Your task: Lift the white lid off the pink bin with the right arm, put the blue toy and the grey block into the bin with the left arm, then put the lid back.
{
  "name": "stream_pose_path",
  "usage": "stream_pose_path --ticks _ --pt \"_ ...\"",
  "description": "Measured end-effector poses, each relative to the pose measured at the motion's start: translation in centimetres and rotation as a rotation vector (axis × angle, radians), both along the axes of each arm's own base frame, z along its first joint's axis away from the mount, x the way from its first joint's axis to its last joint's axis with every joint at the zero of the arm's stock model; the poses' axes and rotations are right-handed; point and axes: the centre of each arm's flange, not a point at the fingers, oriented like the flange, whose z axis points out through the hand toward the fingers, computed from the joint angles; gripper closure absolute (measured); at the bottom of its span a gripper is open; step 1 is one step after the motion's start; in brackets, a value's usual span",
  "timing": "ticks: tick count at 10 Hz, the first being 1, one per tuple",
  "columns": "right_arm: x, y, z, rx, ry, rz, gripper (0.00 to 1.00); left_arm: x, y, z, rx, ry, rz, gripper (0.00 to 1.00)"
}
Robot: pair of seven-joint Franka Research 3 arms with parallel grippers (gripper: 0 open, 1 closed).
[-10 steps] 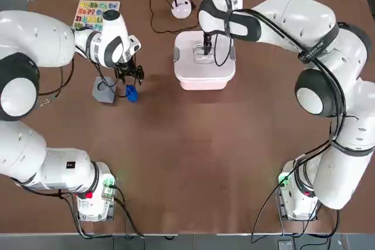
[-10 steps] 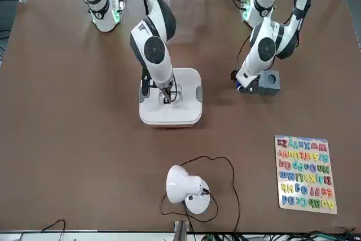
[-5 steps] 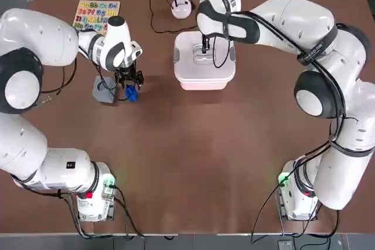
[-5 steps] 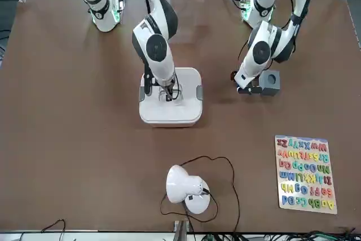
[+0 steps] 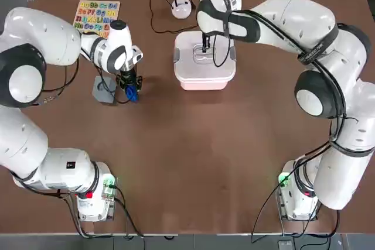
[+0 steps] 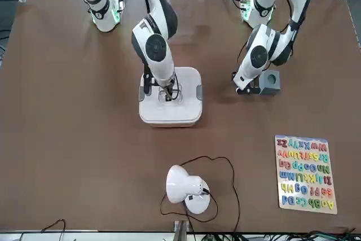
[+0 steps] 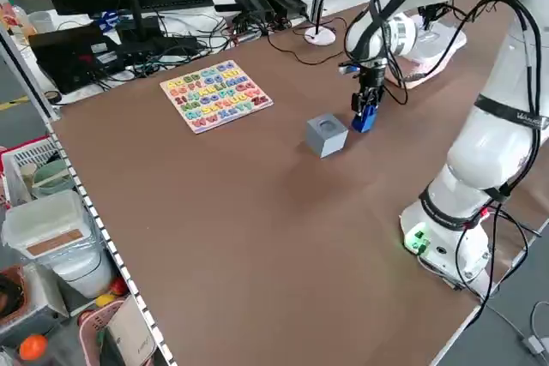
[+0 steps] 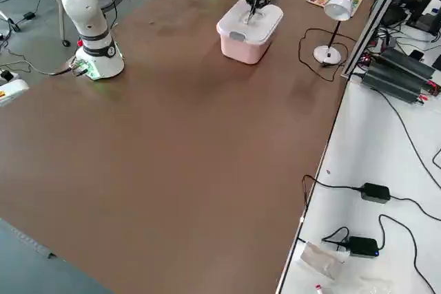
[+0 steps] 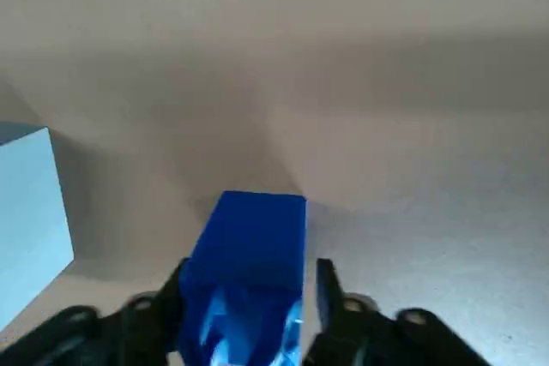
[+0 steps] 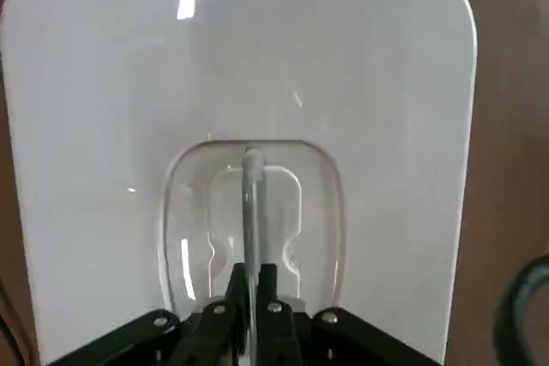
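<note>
The white lid (image 5: 192, 64) sits on the pink bin (image 5: 205, 84) at the table's far middle. My right gripper (image 5: 205, 45) stands straight down on the lid's centre, shut on the thin upright handle (image 10: 251, 203) in the recess; the wrist view shows the right gripper (image 10: 250, 279) pinching it. Left of the bin lies the blue toy (image 5: 132, 93) on the table, with my left gripper (image 5: 130, 88) down over it, a finger closing in on each side of the blue toy (image 9: 249, 255). The grey block (image 5: 104, 89) rests just left of the toy, untouched.
A small white lamp with a cable (image 5: 181, 8) stands behind the bin. A colourful alphabet puzzle board (image 5: 96, 14) lies at the far left. Cables run along the far edge of the table (image 5: 187, 162).
My left gripper has come down over the blue toy and is drawing its fingers in towards it. The right gripper has pinched shut on the lid's handle and stayed there.
</note>
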Motion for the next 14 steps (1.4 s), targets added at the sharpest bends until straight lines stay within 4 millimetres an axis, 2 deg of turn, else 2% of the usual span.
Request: stream_pose_path --ticks 3,5,6,8,10,11,12,13,14 --pt "0.8 -1.7 3.0 -0.001 0.008 -0.021 0.93 1.8 -0.1 1.7 0.009 0.0 0.011 0.49" --pt "1.4 -3.7 5.1 -0.01 0.031 -0.042 0.93 5.0 -0.7 5.7 0.032 0.006 0.023 0.49" --pt "2.0 -5.0 6.3 -0.011 0.039 -0.054 0.93 7.1 -1.1 8.9 0.039 -0.006 0.036 0.49" --pt "3.9 -8.8 9.2 -0.003 0.041 -0.08 0.93 11.5 -2.2 16.8 0.016 -0.071 0.146 0.49" --pt "6.2 -15.3 11.5 0.001 0.069 -0.055 0.93 13.9 -4.6 24.4 -0.042 -0.141 0.276 0.49" --pt "7.3 -18.9 12.2 0.006 0.086 -0.037 0.93 14.1 -6.6 26.8 -0.077 -0.156 0.338 0.49" --pt "8.0 -22.0 12.6 0.011 0.102 -0.018 0.93 13.7 -9.6 27.9 -0.102 -0.158 0.392 0.49" --pt "8.5 -24.3 12.7 0.016 0.119 0.001 0.93 12.9 -14.2 27.6 -0.112 -0.147 0.422 0.49" --pt "8.8 -25.9 12.7 0.02 0.133 0.019 0.93 11.9 -19.1 26.4 -0.119 -0.123 0.435 0.49"
